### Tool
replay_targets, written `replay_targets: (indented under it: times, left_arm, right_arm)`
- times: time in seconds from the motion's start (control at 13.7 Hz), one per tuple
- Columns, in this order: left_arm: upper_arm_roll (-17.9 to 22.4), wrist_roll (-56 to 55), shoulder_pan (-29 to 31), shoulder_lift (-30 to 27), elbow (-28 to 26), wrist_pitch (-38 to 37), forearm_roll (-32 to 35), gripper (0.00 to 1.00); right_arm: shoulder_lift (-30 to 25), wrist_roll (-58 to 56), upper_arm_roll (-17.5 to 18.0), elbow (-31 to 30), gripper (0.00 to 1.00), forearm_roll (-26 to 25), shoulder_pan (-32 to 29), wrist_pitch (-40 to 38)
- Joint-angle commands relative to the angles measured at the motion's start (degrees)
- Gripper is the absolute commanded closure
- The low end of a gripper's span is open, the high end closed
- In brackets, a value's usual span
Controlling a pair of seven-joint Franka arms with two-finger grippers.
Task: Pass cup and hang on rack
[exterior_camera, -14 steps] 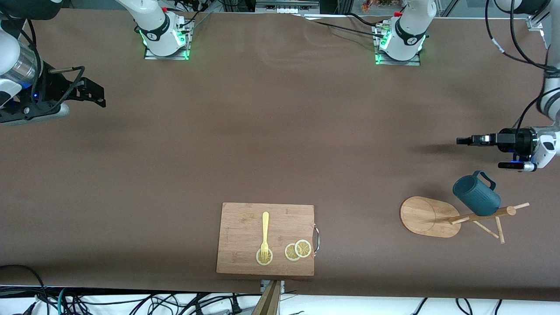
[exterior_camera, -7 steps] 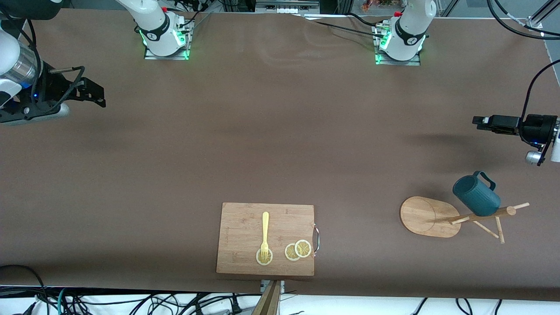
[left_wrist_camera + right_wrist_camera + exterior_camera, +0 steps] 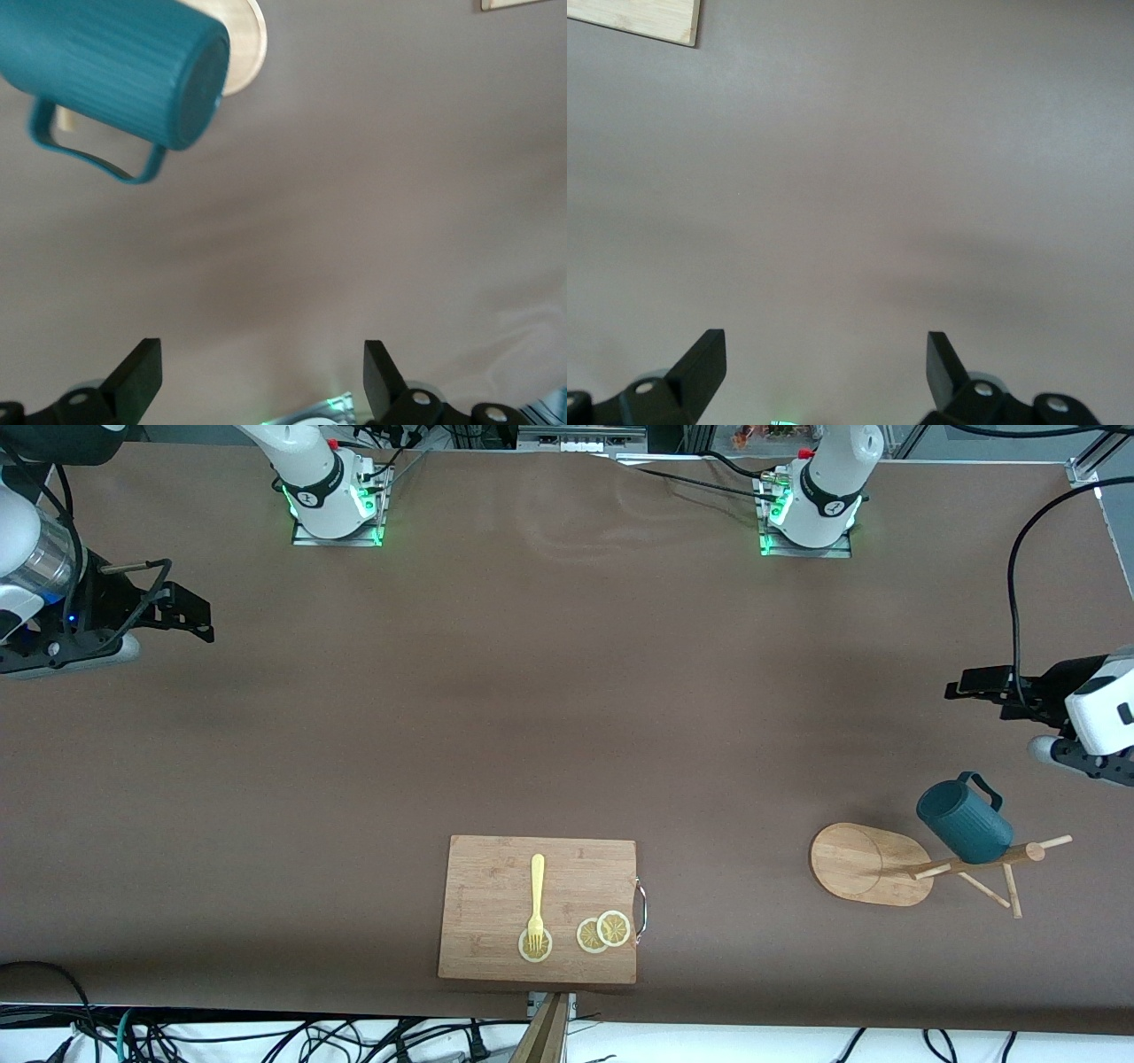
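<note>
- The cup point(image 3: 964, 821) hangs on the rack point(image 3: 895, 864), tilted, its handle point(image 3: 983, 786) pointing away from the front camera and its mouth turned toward the middle of the desk point(image 3: 532, 708).
- The rack stands at the left arm's end of the desk, near the front camera's edge; its oval base point(image 3: 855, 862) rests flat on the desk and its thin pegs point(image 3: 1010, 890) spread out around the post.
- In the left wrist view the cup point(image 3: 115, 75) shows its ribbed teal wall and loop handle point(image 3: 97, 164), with a bit of the pale rack base point(image 3: 248, 49) showing past it.
- The left gripper point(image 3: 974, 685) is released, jaws spread wide and holding nothing; it hovers over bare desk at the left arm's end, apart from the cup.
- Its two dark fingertips point(image 3: 137, 376) frame desk surface and part of a metal arm base in the left wrist view.
- The right gripper point(image 3: 190, 613) is also released and empty, waiting over the desk at the right arm's end.
- A cutting board point(image 3: 539, 908) lies near the front camera's edge at mid-desk, carrying a yellow fork point(image 3: 536, 903) and lemon slices point(image 3: 604, 931).
- One slice lies under the fork's tines.
</note>
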Motion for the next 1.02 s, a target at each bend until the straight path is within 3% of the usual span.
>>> replay_targets:
  times: [0.0, 0.29, 0.51, 0.73, 0.95]
  left_arm:
    - [-0.59, -0.11, 0.37, -2.77, 1.87, 2.85, 2.73, 0.0]
    - [-0.94, -1.25, 0.29, -3.05, 7.48, -1.59, 5.52, 0.0]
    - [-1.82, -9.58, -0.95, -3.4, 8.56, -5.22, 7.38, 0.0]
    - [-5.85, -21.17, 0.02, -9.71, 2.35, -6.01, 7.74, 0.0]
    - [-10.67, -22.52, 3.6, -11.31, 0.04, -5.49, 8.79, 0.0]
  right_arm:
    - [-1.53, -0.63, 0.78, -1.38, 0.0, -0.38, -0.9, 0.39]
    - [-1.53, -0.63, 0.86, -1.47, 0.0, -0.38, -0.9, 0.39]
    - [-1.53, -0.63, 0.78, -1.47, 0.0, -0.38, -0.9, 0.39]
    - [-1.53, -0.63, 0.78, -1.47, 0.0, -0.38, -0.9, 0.39]
    - [-1.53, -0.63, 0.78, -1.38, 0.0, -0.38, -0.9, 0.39]
